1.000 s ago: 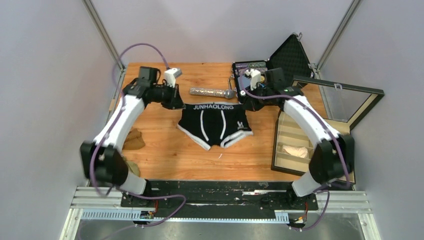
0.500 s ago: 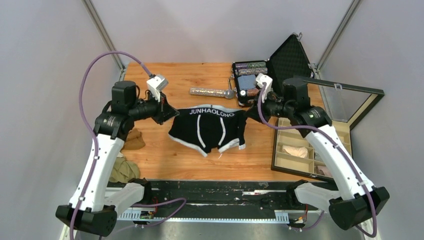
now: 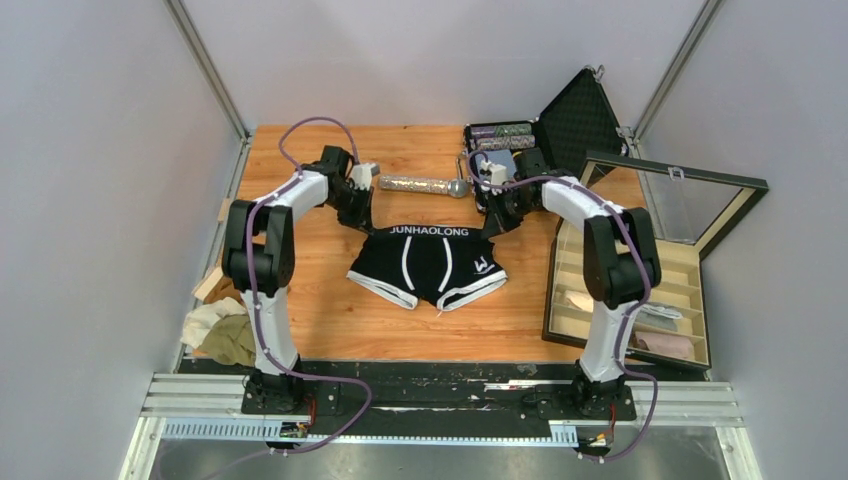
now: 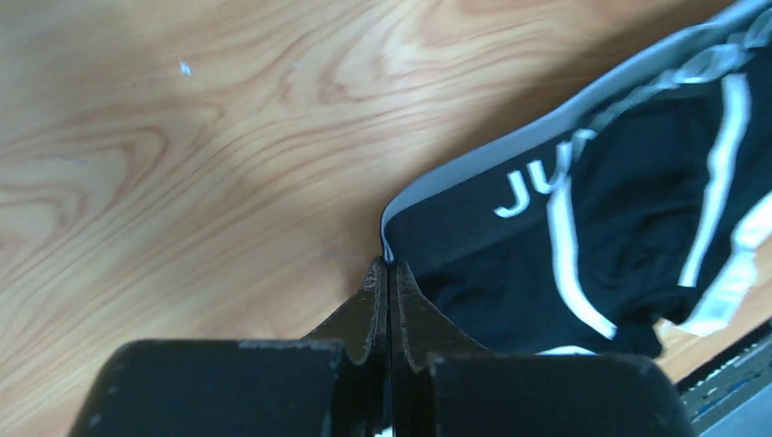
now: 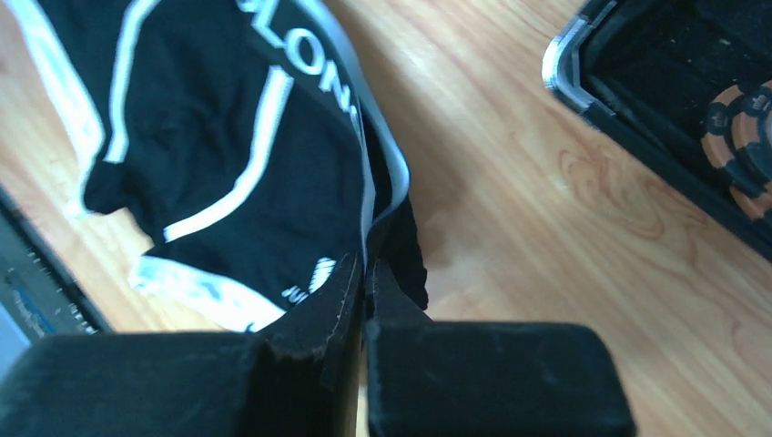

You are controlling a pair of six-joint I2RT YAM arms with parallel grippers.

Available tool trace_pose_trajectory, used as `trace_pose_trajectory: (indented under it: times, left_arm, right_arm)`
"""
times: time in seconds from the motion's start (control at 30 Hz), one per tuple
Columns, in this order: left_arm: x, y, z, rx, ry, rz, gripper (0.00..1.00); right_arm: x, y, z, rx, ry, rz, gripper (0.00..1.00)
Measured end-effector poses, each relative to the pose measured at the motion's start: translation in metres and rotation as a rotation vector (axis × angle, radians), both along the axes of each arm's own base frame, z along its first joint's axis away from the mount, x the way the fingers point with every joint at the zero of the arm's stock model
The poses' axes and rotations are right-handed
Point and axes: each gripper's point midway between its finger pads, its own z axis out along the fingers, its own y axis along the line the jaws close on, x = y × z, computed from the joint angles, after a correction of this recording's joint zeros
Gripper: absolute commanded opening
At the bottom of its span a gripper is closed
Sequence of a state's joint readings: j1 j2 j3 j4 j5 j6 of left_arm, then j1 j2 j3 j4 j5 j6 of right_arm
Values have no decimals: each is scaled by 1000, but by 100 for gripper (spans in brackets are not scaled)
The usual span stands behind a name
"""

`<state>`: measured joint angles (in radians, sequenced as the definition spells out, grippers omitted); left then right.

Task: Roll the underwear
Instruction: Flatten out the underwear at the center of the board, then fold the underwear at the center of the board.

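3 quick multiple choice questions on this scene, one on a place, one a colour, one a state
1. Where does the microphone lie relative to the black underwear?
A. past its waistband, far side
B. by its leg openings, near side
C. on top of it
2. What colour is the waistband lettering?
A. red
B. white
C. yellow
3. What state is the left gripper in?
A. open, holding nothing
B. shut on the waistband corner
C. shut on the microphone
Answers: 1 A, the top view shows it beyond the waistband; 2 B, the letters read white on black; 3 B, its wrist view shows it clamped on the cloth edge.
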<state>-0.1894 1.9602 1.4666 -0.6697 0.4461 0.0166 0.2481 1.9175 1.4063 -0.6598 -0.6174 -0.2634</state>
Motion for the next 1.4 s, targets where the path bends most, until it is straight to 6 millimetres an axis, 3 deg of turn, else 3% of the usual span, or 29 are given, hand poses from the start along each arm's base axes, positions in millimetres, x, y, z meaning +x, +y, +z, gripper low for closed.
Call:
trace_pose_trajectory:
  times: [0.1, 0.27, 0.47, 0.6, 0.7, 0.8, 0.9, 1.0, 1.1, 1.27, 1.4]
  left_arm:
    - [-3, 4, -39, 37, 84, 13, 0]
    - [10, 10, -40, 72, 34, 35, 0]
    - [24, 13, -39, 89, -21, 63, 0]
    - [28, 11, -37, 79, -31, 78, 0]
    - [30, 7, -36, 55, -29, 85, 0]
    - [30, 3, -36, 29, -19, 98, 0]
    - [30, 0, -36, 14, -12, 106, 0]
    - [30, 0, -36, 9, -11, 104, 0]
    - [28, 0, -38, 3, -4, 104, 0]
    - [27, 5, -39, -7, 6, 117, 0]
    - [24, 11, -39, -15, 10, 137, 0]
  right_arm:
    - [10, -5, -26, -52, 29, -16, 3]
    - [35, -16, -27, -112, -32, -57, 12]
    - [48, -19, -24, -151, -96, -68, 50]
    - [47, -9, -2, -146, -159, -38, 55]
    - [37, 26, 41, -75, -272, 59, 55]
    - [9, 85, 88, 47, -431, 238, 52]
    - [-27, 142, 106, 167, -510, 423, 45]
    - [-56, 189, 90, 232, -504, 582, 39]
    - [-74, 220, 49, 244, -471, 694, 38]
    - [-93, 244, -7, 229, -428, 799, 38]
    - [-95, 267, -20, 246, -461, 846, 39]
